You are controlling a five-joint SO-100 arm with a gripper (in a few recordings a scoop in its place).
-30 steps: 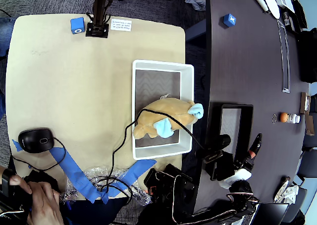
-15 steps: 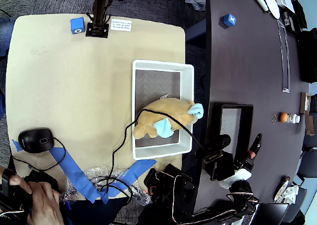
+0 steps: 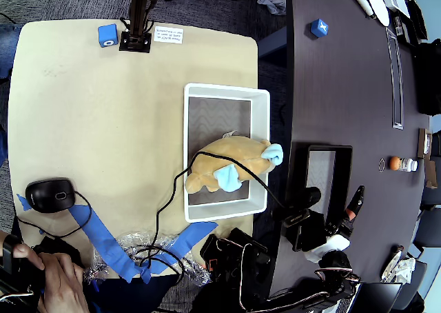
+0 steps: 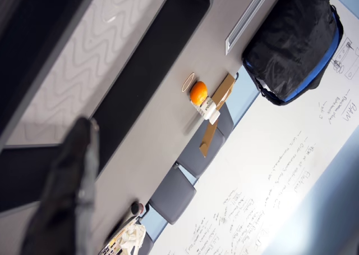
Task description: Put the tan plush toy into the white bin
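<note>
Beige table (image 3: 103, 120); golden-tan plush toy (image 3: 231, 165), blue patches.

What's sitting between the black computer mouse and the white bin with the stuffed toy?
In the overhead view, only bare tan tabletop and a black cable lie between the mouse and the white bin.

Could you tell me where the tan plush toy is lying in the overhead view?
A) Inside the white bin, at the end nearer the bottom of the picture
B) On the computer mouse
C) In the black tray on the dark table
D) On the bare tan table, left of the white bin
A: the tan plush toy lies within the white bin, one end over its right rim.
</note>
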